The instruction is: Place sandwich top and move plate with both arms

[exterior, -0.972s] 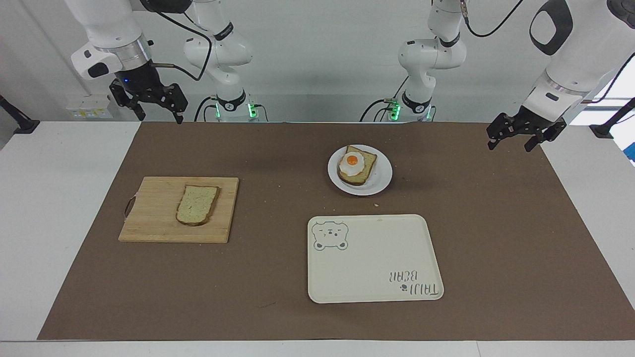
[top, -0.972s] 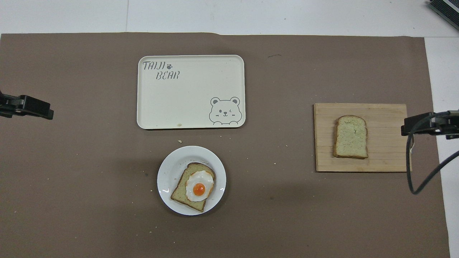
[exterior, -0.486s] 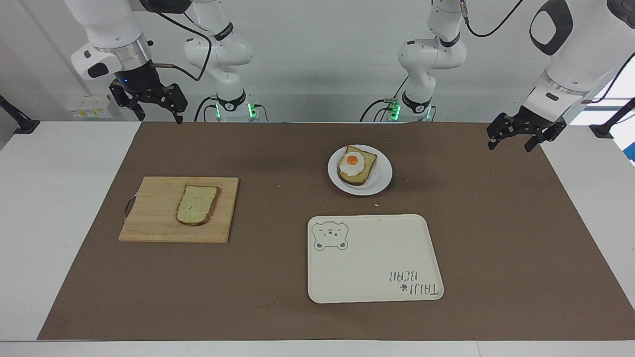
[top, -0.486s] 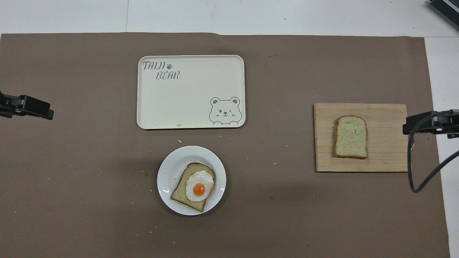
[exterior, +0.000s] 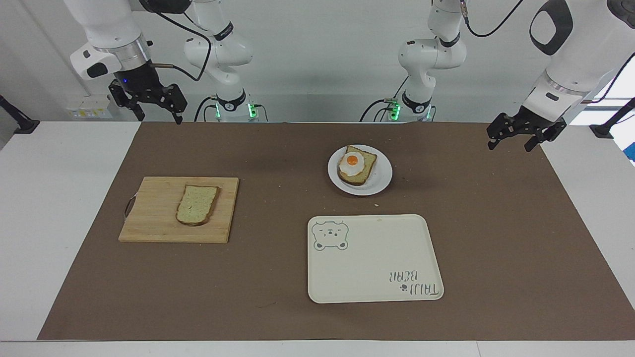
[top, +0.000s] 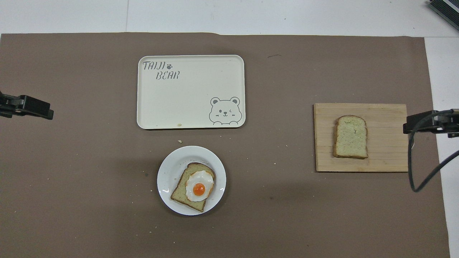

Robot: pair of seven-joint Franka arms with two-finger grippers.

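Note:
The sandwich top (exterior: pixel 197 204), a plain bread slice, lies flat on a wooden cutting board (exterior: pixel 149 213) toward the right arm's end of the table; it also shows in the overhead view (top: pixel 350 137). The white plate (exterior: pixel 382 179) holds a bread slice with a fried egg (exterior: pixel 355 166) and sits near the table's middle, nearer to the robots than the tray; the plate also shows in the overhead view (top: pixel 172 168). My right gripper (exterior: pixel 159 118) is open and empty, raised over the mat's edge near the board. My left gripper (exterior: pixel 509 146) is open and empty, raised over the mat's other end.
A cream rectangular tray with a bear drawing (exterior: pixel 377 258) lies farther from the robots than the plate. A few crumbs lie on the brown mat (exterior: pixel 278 277). A black cable hangs from the right arm (top: pixel 412 172) beside the board (top: pixel 387 143).
My right gripper has drifted very slightly outward, away from the board. The left gripper, bread, plate and tray have not moved.

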